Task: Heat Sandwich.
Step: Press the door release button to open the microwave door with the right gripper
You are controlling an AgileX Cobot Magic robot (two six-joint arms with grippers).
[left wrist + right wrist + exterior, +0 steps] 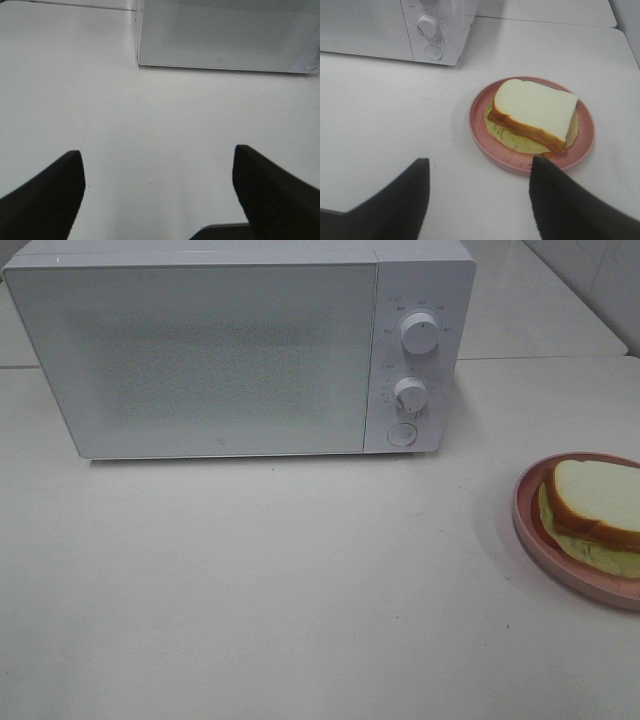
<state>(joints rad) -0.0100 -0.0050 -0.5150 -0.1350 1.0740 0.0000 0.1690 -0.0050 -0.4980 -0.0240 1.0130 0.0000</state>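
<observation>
The sandwich [600,505], white bread with tan crust and a pale yellow-green filling, lies on a round pink plate [535,535] at the table's right edge. It also shows in the right wrist view [535,114] on the plate [480,125]. A white microwave [200,350] stands at the back with its door shut and two knobs [418,332] on its right panel. My right gripper [479,175] is open and empty, just short of the plate. My left gripper [159,165] is open and empty above bare table, facing the microwave [225,35]. Neither gripper shows in the exterior view.
The white table [280,590] stretches in front of the microwave. A round button [401,434] sits below the knobs. The plate reaches past the right edge of the exterior view.
</observation>
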